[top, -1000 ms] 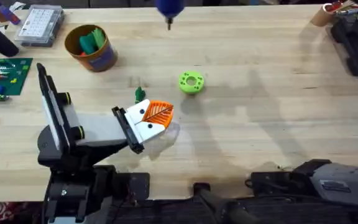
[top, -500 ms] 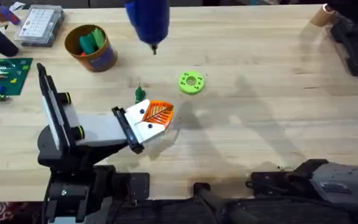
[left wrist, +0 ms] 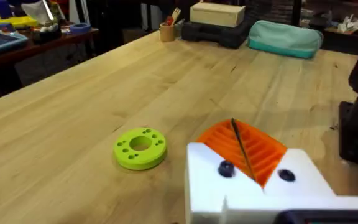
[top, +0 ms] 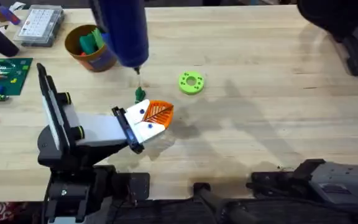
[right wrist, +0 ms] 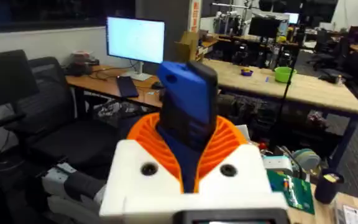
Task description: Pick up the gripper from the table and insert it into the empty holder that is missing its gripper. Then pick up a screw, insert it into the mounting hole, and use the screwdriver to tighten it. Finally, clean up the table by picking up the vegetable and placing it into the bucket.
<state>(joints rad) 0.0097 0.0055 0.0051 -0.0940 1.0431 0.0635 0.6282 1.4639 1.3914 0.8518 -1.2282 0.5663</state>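
Clamping the screwdriver [right wrist: 188,109] in your right jaws, you've got the bit hanging just over the gripper [top: 153,116] — not yet seated in the holder [top: 86,127]. Left jaws: can't tell. Tightening's still left; something green already sits in the bucket [top: 95,56].

Thick blue cylindrical screwdriver [top: 122,28], blurred, upper end cut off by the overhead view's top edge; it hides part of the round orange-brown bucket [top: 87,48]. Beside the screwdriver's thin bit, a small green object [top: 140,94] is too small to identify. The white and orange wedge-shaped holder [top: 89,130] conceals the left arm beneath it.
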